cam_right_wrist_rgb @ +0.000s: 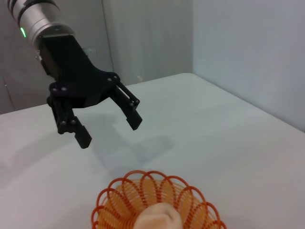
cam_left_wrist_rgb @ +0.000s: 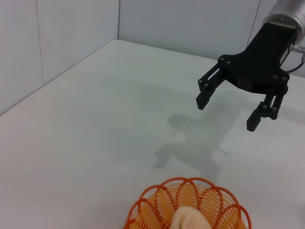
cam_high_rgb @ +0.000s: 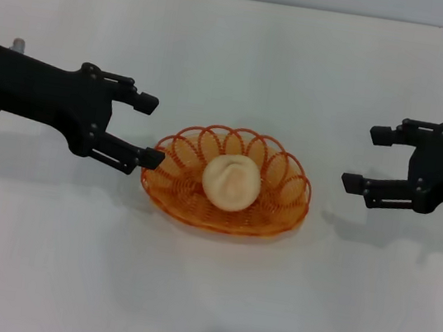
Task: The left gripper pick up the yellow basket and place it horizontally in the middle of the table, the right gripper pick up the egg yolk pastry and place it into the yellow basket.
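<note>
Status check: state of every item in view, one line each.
Oval orange woven yellow basket: upright on the table, holding the pastry.
Round pale beige egg yolk pastry: lying inside the basket.
Black two-fingered left gripper: open, empty, beside the basket's left end.
Black two-fingered right gripper: open, empty, apart from the basket's right end.
White flat table: bearing the basket.

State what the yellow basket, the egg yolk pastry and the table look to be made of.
Yellow basket: thin woven strands, probably plastic, glossy orange-amber, with open loops and coiled sides. Egg yolk pastry: soft baked dough by its look, matte pale peach with a dimple. Table: smooth matte white surface; its material cannot be told.
</note>
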Controlling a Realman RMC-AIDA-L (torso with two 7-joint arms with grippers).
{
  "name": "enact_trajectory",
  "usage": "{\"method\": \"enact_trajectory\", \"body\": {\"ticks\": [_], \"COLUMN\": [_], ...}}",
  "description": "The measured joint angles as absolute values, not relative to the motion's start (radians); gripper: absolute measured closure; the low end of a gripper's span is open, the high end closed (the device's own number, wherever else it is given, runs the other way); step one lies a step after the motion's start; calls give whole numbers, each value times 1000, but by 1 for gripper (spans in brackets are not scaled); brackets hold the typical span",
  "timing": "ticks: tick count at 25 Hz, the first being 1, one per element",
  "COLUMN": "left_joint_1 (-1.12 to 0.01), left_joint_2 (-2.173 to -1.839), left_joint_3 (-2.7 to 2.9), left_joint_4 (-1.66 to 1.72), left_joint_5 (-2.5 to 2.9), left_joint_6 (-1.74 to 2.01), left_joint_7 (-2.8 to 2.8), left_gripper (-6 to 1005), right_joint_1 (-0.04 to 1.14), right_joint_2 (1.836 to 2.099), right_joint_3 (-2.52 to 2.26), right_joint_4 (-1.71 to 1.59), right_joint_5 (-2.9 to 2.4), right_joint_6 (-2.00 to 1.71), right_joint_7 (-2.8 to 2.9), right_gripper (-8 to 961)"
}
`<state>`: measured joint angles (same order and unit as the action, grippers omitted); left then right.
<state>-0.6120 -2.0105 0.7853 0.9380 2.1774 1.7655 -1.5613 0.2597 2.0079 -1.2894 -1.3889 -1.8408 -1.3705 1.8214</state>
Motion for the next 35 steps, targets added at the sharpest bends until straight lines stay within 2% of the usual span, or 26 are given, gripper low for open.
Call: {"method": "enact_trajectory", "body": {"ticks": [35], "left_joint_1": [-595], "left_joint_2": [-2019], "left_joint_3": [785], "left_joint_4": [945], "left_joint_5": [2175], "left_joint_6": [1769], "left_joint_7": [-1551], "left_gripper": [124], "right_joint_1": [281], "right_joint_2": [2008], "right_joint_3": [-1296], "right_joint_4": [-1395], "right_joint_5": [-1852], "right_joint_6": [-1398], "right_joint_7": [1825], "right_gripper": [134]}}
